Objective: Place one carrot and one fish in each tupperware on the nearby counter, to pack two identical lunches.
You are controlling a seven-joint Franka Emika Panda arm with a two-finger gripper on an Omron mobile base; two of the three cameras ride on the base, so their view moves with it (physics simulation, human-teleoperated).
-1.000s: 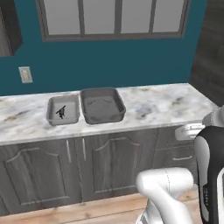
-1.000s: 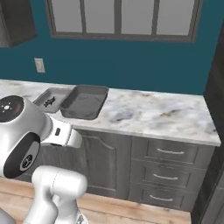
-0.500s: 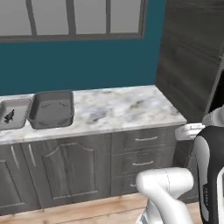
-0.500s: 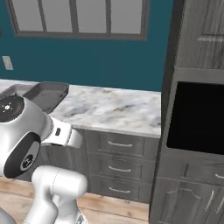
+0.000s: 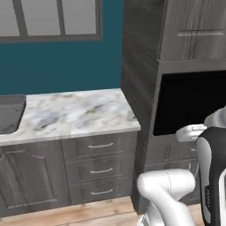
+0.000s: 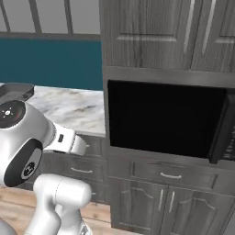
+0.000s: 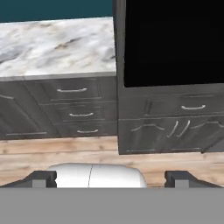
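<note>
Dark grey rectangular tupperware tray [image 5: 9,114]: cut by left edge | same tray, right base view [image 6: 16,90]: partly behind white arm

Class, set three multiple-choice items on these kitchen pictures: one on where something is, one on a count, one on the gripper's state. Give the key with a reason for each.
1. Where is the dark tray on the counter?
A. at its left end, cut by the picture's edge
B. against the tall cabinet
C. on the floor

2. How many drawer handles are stacked under the counter's right end?
A. one
B. three
C. five

3. How does the gripper stand?
A. shut on a carrot
B. shut, empty
C. open, empty

Key: 1 A, the tray lies at the left edge of the left base view. 2 B, three handles sit one above another. 3 C, the fingertips stand wide apart with nothing between.
</note>
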